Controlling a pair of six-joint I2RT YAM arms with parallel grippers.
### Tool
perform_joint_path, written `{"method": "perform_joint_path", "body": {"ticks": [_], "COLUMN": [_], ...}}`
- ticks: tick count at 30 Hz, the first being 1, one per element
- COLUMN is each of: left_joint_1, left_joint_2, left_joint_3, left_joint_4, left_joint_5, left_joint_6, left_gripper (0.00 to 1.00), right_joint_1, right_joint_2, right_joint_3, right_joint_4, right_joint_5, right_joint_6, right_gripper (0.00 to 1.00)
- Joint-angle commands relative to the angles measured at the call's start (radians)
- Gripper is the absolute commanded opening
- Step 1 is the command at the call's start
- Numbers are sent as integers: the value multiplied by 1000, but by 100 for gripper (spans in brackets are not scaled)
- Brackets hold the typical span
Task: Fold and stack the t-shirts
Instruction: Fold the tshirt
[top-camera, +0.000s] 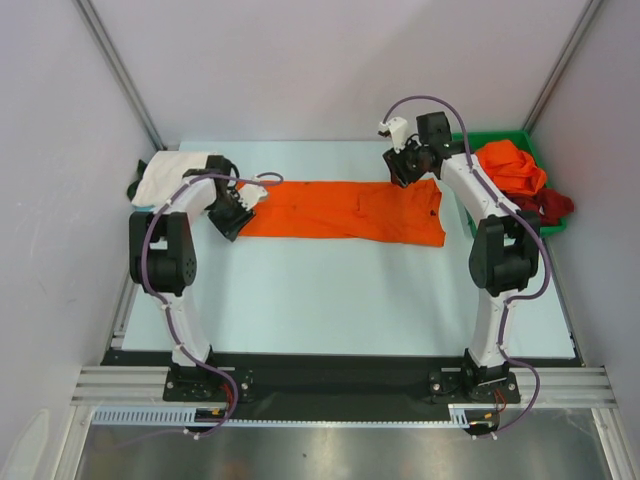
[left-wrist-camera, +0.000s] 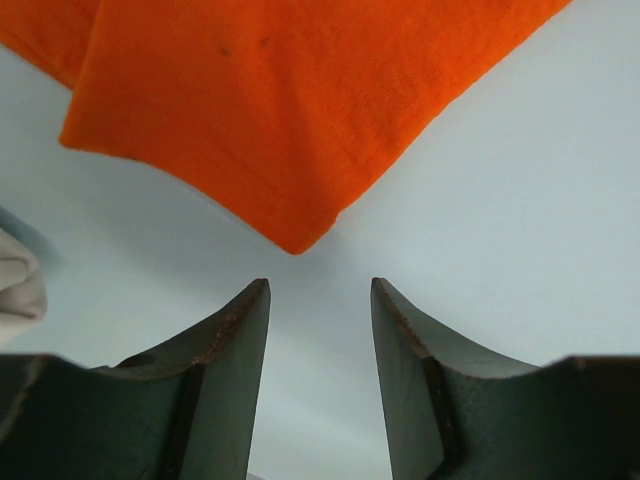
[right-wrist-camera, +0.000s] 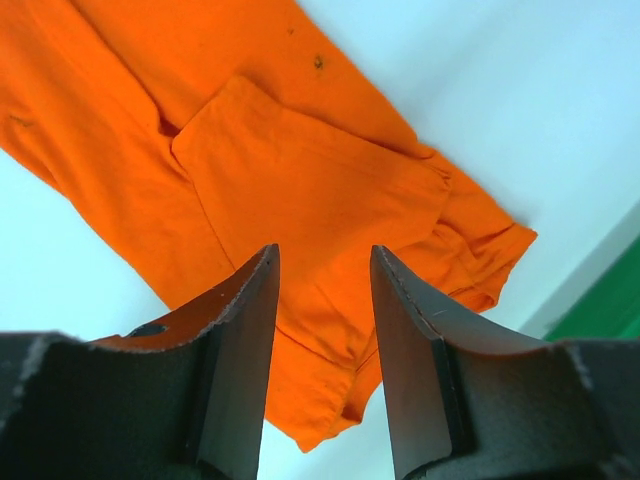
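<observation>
- The left gripper (left-wrist-camera: 320, 285) is seen with its jaws apart and nothing between them, held low over the pale table (left-wrist-camera: 520, 200).
- Just ahead of its fingertips, a pointed corner of the folded orange t-shirt (left-wrist-camera: 290, 90) is found: close, but not touched.
- The right gripper (right-wrist-camera: 322, 250) is likewise parted and empty, poised above the other end of that shirt, where a flap of cloth is seen folded over the body.
- In the top view, the folded orange t-shirt is laid out as a long flat strip across the far middle of the table, between the two grippers.
- A white t-shirt (top-camera: 172, 175) is heaped at the far left corner, just behind the left arm.
- At the far right, a green bin (top-camera: 500, 135) is seen, with a crumpled orange t-shirt (top-camera: 510, 165) in it and a dark red t-shirt (top-camera: 548, 205) draped over its near right edge.
</observation>
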Motion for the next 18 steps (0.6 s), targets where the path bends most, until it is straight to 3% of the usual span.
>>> {"method": "perform_joint_path", "body": {"ticks": [1, 12, 17, 18], "left_joint_1": [-35, -61, -61, -61], "left_joint_2": [8, 114, 142, 146], "left_joint_3": [46, 95, 83, 81], "left_joint_4": [-16, -1, 44, 54], "left_joint_5": [3, -48, -92, -101], "left_joint_6": [83, 80, 92, 92], "left_gripper": [50, 50, 45, 40], "right_joint_1": [3, 0, -7, -7], "right_joint_2": [-32, -40, -43, -43], "right_joint_3": [1, -14, -17, -22], "right_joint_4": [1, -2, -2, 1], "right_joint_5": [8, 23, 34, 38], "right_joint_6": [-14, -28, -25, -22], "right_gripper": [47, 47, 47, 47]}}
